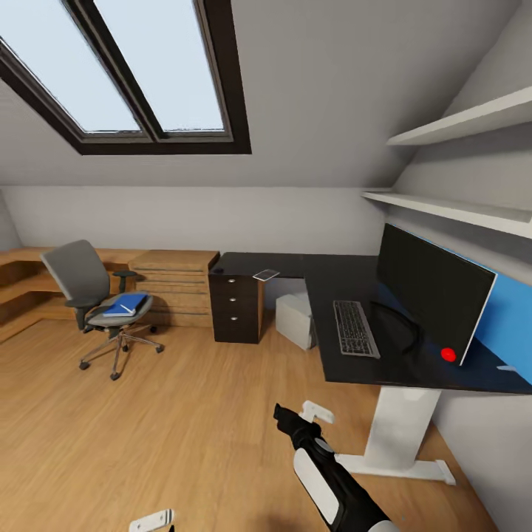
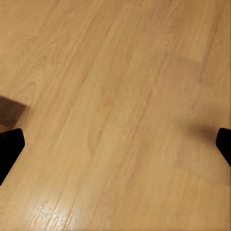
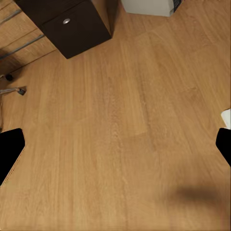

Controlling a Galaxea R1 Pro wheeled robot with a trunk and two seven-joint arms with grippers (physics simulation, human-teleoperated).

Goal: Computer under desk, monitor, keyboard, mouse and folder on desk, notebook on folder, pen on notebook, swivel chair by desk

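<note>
Nearest, over bare oak plank floor point(image 1: 185, 443): right gripper point(image 1: 299, 414) on its black-and-white arm, held low and pointed toward the desk, grasping nothing; in the right wrist view fingertips point(image 3: 10, 149) sit at opposite frame edges, so jaws spread wide. Left gripper point(image 1: 151, 522) cut off at the head view's bottom edge; in its wrist view fingertips point(image 2: 9, 149) likewise far apart over floorboards, released and empty. Both arms likely tucked for travel, not for reaching.

Next, large L-shaped desk with glossy black top point(image 1: 340, 273) on a white leg. Slim grey keyboard with dark keys point(image 1: 355, 328) lying near the front edge, just beside the wide black flat monitor point(image 1: 432, 292) standing toward the back edge. Small red blob point(image 1: 448, 354) by the monitor's near corner, hard to identify. Boxy light grey computer tower point(image 1: 298, 319) already under the desk, partly hidden by the top. Small pale flat item point(image 1: 266, 275) at the far corner, too small to name. Mouse not made out.

Farther, dark drawer unit with silver knobs point(image 1: 236, 309), then light oak dresser point(image 1: 174, 284).

In front of the dresser, grey upholstered swivel chair point(image 1: 96, 303) well apart from the desk, bright blue folder point(image 1: 125, 304) lying on its seat, presumably awaiting pickup. Notebook and pen not discernible.
</note>
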